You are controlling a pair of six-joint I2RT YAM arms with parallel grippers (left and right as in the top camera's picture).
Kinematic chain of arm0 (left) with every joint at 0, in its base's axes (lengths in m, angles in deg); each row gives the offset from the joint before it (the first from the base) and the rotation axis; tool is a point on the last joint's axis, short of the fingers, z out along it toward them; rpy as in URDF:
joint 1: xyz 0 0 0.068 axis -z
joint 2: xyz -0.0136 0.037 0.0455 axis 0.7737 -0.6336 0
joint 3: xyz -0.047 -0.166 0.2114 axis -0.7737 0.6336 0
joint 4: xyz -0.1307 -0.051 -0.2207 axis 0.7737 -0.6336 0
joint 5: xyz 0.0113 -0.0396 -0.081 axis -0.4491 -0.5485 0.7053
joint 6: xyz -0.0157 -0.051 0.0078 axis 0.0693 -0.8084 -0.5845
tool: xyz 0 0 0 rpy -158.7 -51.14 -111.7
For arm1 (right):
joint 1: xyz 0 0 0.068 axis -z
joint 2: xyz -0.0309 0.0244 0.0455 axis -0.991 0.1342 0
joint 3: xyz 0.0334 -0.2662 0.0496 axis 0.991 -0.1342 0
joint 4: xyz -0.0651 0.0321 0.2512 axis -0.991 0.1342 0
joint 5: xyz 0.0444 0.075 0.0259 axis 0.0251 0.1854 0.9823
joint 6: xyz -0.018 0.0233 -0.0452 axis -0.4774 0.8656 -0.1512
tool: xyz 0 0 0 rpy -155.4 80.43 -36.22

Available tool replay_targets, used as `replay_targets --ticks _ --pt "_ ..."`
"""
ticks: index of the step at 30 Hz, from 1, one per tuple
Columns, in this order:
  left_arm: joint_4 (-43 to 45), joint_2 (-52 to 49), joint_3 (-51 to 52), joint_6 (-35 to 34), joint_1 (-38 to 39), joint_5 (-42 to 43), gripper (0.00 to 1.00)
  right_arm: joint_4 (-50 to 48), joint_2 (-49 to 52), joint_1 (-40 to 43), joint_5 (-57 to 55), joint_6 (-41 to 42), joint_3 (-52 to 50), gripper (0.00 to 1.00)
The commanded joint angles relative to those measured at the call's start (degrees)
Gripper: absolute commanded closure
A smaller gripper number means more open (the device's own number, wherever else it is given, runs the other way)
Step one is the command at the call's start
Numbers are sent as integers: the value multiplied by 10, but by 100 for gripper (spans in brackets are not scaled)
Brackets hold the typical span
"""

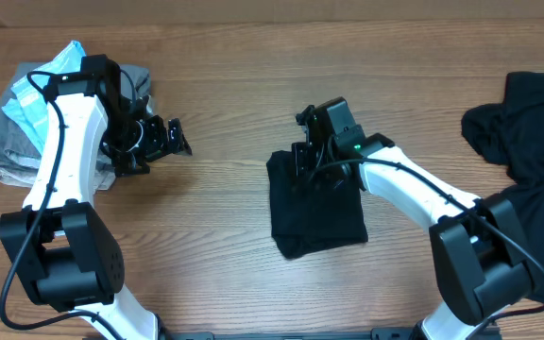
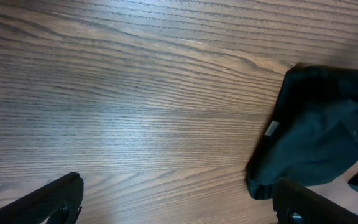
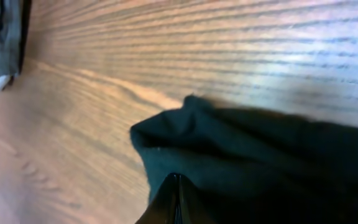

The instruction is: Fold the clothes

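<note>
right hand [image 3: 176, 194] closed at edge of folded t-shirt [image 1: 319, 215] — left hand [image 1: 170, 140] spread wide, empty, over table [image 1: 220, 222].

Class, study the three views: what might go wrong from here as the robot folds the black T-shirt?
The right pincer is shut on a bunched edge of the folded T-shirt; pulling could drag the fold open. The left pincer hangs open, away from it, so nothing pins the shirt and it may slide on the table.
</note>
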Motion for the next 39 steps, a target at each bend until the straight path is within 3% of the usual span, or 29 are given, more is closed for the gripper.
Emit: replay_targets --ticks 1,9,12,17,23,28,29,31,33,39 --pt "0 2 1 7 1 -2 0 -47 33 -3 -35 10 -26 96" --pt "0 2 1 7 1 -2 0 -120 81 -3 -37 1 -35 87" --pt "0 2 1 7 1 -2 0 -114 67 3 9 -32 -16 76" --pt "0 2 1 7 1 -2 0 -20 -6 37 109 -33 50 69" --pt "0 2 1 7 1 -2 1 156 -110 91 70 -33 84 65" --pt "0 2 1 7 1 -2 0 284 -177 176 -22 -33 84 42" --pt "0 2 1 7 1 -2 0 302 -184 191 -40 -33 84 30" --pt "0 2 1 7 1 -2 0 336 -190 222 -62 -33 84 18" --pt "10 2 1 -4 1 4 0 362 -189 245 -67 -33 83 0" --pt "124 2 1 -126 1 9 0 376 -188 287 -71 -33 83 0"
